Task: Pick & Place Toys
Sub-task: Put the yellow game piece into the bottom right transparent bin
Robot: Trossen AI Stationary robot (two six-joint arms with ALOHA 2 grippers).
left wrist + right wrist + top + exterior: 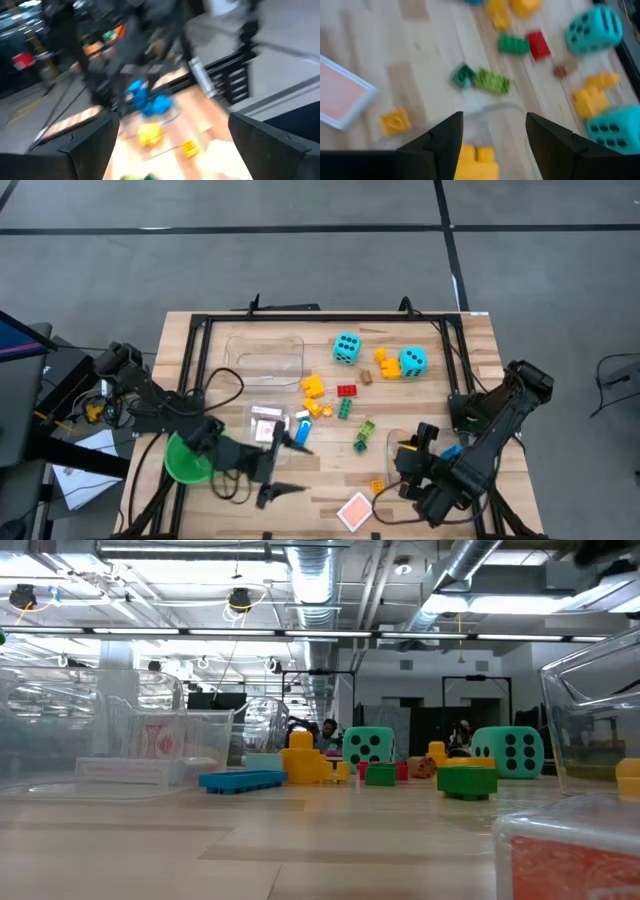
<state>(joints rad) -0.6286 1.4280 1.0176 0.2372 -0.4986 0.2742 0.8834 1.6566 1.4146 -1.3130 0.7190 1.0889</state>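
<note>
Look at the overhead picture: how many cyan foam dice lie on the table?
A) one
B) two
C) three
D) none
B: one cyan die lies near the table's far edge, and a second cyan die lies to its right beside orange bricks.

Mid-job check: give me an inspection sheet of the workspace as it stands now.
Surface: wooden table, black frame around it.
Job's things: two cyan dice; bricks scattered mid-table; playing card near front edge.
Clutter: green cup front left; clear bins.
Grippers: left gripper open, empty, beside the cup; right gripper open, over a yellow brick.
Cables: loops along left arm.
Surroundings: grey floor, people far behind.
</note>
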